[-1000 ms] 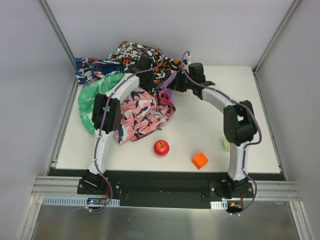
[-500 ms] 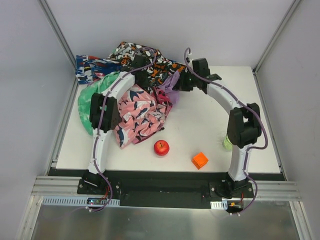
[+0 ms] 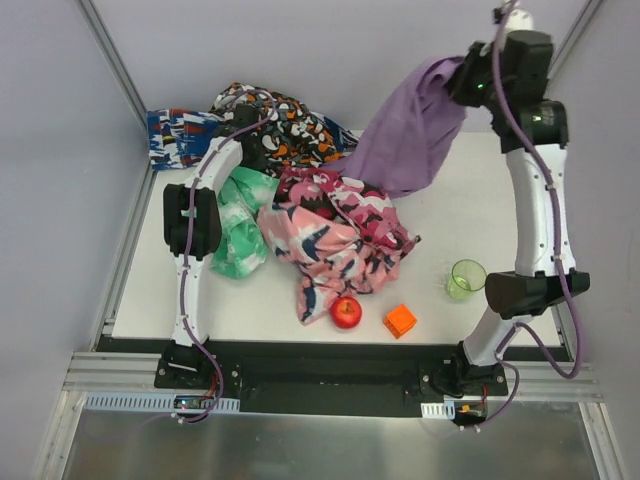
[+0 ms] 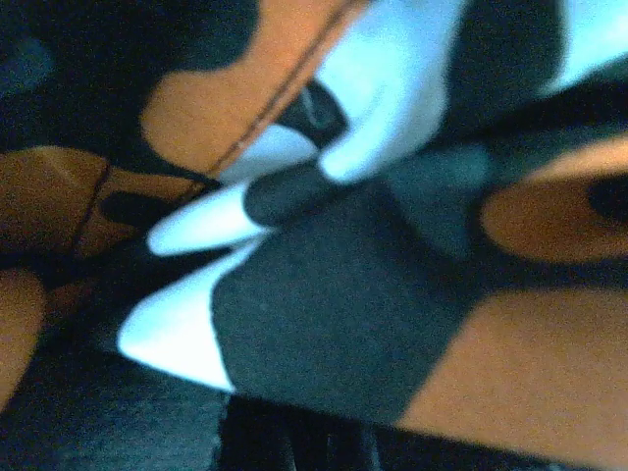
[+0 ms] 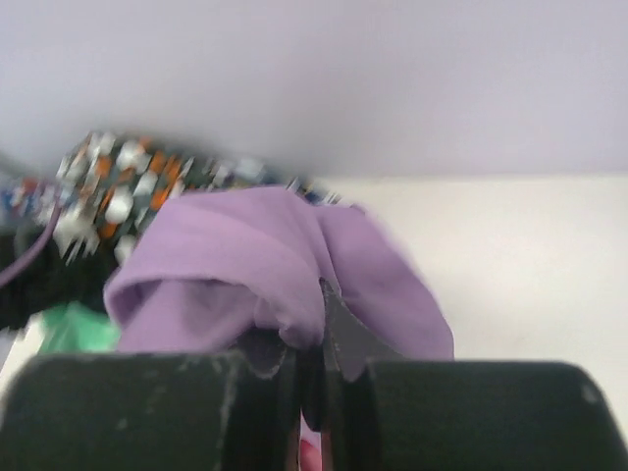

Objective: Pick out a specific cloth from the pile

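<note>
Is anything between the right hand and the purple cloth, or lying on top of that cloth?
Nothing visible. The right hand is shut on the purple cloth, which hangs from it. No cloth of the pile lies over it; whether its lower edge touches the pink camouflage cloth is unclear.

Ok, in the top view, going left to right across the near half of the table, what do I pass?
green speckled cloth → red apple → orange cube → clear green cup. The pink camouflage cloth spans the same stretch as the apple and cube, so it is left out of the order.
</note>
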Robot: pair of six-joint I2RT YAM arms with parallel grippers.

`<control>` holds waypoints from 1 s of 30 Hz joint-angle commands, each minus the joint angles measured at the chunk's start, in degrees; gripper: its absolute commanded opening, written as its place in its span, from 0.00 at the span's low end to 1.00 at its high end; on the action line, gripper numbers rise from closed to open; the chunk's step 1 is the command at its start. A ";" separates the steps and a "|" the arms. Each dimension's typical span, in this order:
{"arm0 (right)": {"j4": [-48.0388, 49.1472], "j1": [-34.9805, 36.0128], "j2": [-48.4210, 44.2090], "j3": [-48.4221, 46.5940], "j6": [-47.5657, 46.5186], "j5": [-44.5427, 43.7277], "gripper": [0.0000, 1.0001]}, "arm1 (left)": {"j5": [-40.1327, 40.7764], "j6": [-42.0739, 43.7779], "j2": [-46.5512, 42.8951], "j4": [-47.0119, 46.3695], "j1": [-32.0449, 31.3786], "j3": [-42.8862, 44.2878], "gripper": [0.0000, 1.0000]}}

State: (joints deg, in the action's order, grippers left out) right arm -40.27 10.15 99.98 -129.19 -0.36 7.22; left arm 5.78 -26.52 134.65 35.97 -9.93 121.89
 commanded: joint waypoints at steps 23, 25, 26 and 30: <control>32.73 -9.98 -2.24 -2.16 -20.84 -34.31 0.01 | -1.38 6.57 -11.24 4.90 3.35 -3.76 0.59; 31.49 -9.89 -4.61 7.24 -16.71 -29.31 0.01 | -2.09 7.88 -14.84 4.90 0.98 -4.37 0.76; 31.48 -9.98 -5.75 11.98 -14.34 -27.54 0.01 | -1.92 8.50 -16.68 4.90 -0.34 -4.90 0.84; 28.59 -9.89 -8.57 27.64 -3.53 -22.62 0.01 | -2.96 11.31 -25.47 4.73 -7.36 -8.23 0.99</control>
State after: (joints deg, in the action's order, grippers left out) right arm -11.92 0.10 95.39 -111.74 -15.68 -22.41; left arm 4.34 -19.40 121.99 39.94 -10.55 115.57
